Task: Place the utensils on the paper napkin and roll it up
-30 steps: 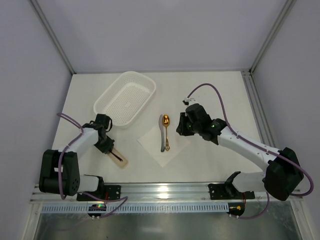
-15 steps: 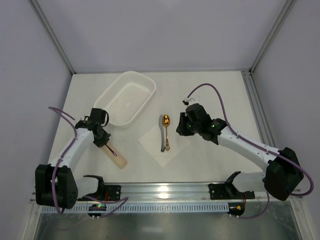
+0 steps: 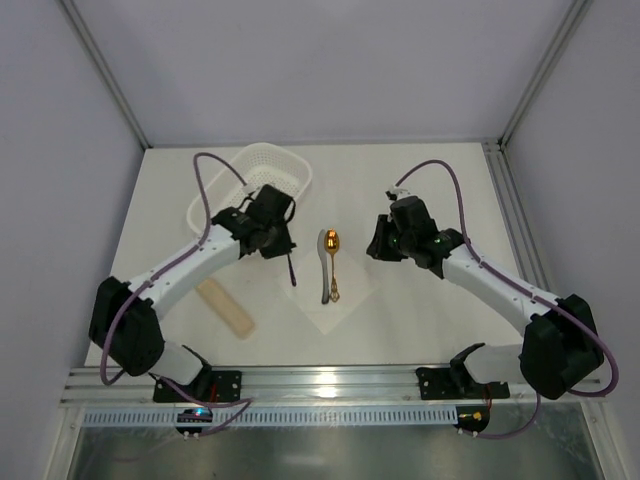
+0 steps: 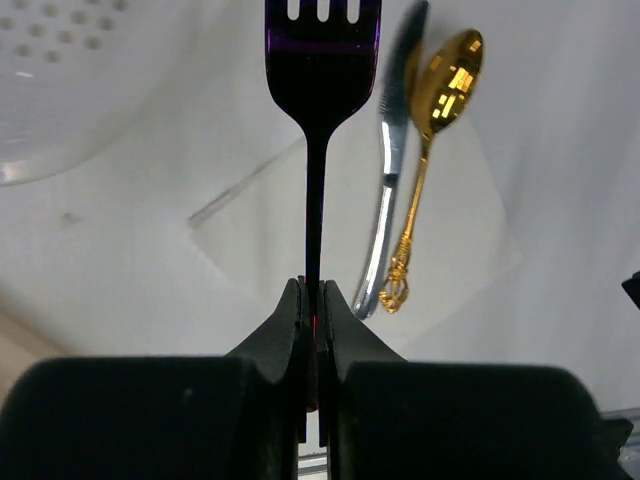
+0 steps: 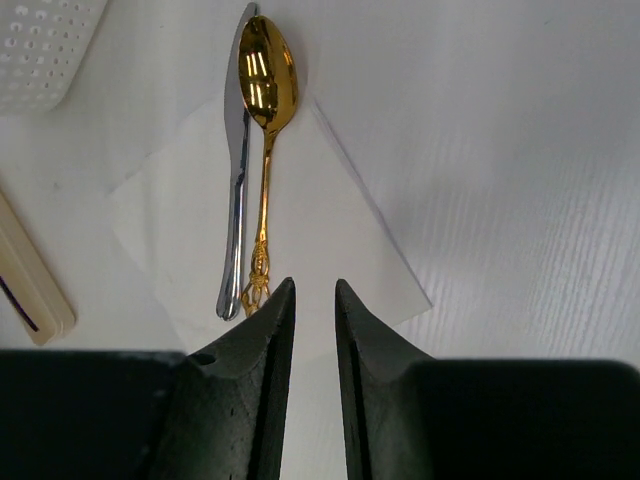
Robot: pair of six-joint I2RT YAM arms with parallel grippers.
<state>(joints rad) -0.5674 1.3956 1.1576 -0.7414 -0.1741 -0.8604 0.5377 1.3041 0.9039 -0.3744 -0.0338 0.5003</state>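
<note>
One fork (image 4: 322,80) clamped in left gripper (image 4: 312,290), carried from slab (image 3: 225,308) toward napkin (image 3: 345,305); right gripper (image 5: 312,285) slightly parted, empty

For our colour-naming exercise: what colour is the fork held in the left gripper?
Dark purple, almost black along the handle. The fork shows best in the left wrist view.

The table (image 3: 350,180) under my arms is carrying the paper napkin (image 3: 345,300) at centre, a basket (image 3: 298,178) at ten o'clock and a beige slab (image 3: 228,310) at eight.
</note>
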